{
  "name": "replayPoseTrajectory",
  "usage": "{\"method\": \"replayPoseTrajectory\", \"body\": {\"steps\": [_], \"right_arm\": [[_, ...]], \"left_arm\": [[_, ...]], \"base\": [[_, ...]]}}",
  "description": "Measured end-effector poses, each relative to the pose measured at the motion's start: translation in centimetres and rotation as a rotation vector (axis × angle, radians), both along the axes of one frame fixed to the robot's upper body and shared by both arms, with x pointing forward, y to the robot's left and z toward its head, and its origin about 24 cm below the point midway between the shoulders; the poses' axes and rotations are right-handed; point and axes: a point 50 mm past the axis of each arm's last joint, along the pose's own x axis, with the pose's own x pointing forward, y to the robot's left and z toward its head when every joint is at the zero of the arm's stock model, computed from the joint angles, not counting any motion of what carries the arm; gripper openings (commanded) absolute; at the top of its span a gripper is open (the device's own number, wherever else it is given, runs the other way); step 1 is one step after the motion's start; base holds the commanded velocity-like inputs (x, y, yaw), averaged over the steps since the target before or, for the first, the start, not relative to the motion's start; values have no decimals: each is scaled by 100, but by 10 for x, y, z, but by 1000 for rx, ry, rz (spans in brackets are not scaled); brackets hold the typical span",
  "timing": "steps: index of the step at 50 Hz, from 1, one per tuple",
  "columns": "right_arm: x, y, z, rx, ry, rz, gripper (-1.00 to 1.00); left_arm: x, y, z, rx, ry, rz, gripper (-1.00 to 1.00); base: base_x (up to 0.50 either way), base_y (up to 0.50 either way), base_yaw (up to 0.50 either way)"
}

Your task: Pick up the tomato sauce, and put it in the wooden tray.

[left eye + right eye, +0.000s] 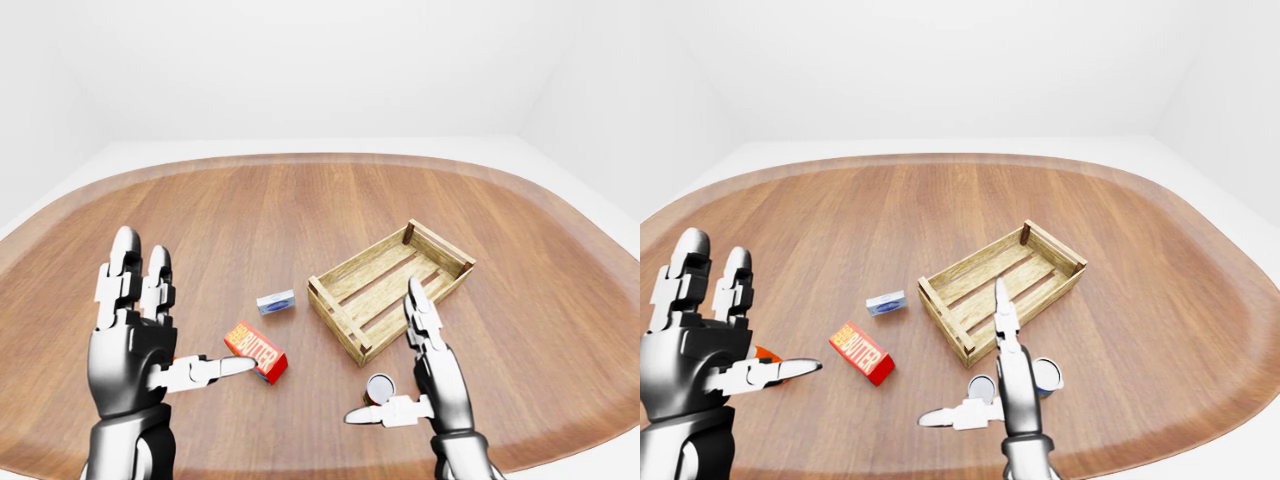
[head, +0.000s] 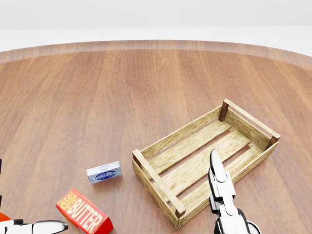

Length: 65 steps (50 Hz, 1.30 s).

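The wooden tray (image 1: 345, 277) is a slatted crate lying empty right of the table's middle. Two small cans, one (image 1: 982, 388) left and one (image 1: 1048, 375) right of my right wrist, stand just below the crate; their labels are unreadable, so I cannot tell which is the tomato sauce. A red-orange thing (image 1: 764, 354) peeks out behind my left thumb. My right hand (image 1: 392, 358) is open, fingers pointing up toward the crate, thumb out to the left below a can (image 1: 380, 386). Raised at the left, my left hand (image 1: 172, 318) is open and holds nothing.
A red butter box (image 1: 257, 351) lies left of the crate, near my left thumb. A small blue-and-white box (image 1: 276, 301) sits above it. The round wooden table (image 1: 300, 200) ends close below both hands, with white floor beyond its rim.
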Motion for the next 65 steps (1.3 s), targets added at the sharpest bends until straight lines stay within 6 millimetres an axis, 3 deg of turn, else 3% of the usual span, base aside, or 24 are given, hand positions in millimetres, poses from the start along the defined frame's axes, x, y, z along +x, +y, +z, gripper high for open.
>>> {"method": "replayPoseTrajectory", "body": {"steps": [22,65], "right_arm": [[-5,5,-29,-34,120,-11,100],[-5,10,-35,-70,125,-13,100]], "left_arm": [[-2,0,2,-2,-8,-7,100],[-4,2,5,-3,-29,-2,100]], "base": [[0,0,0],[0,0,0]]}}
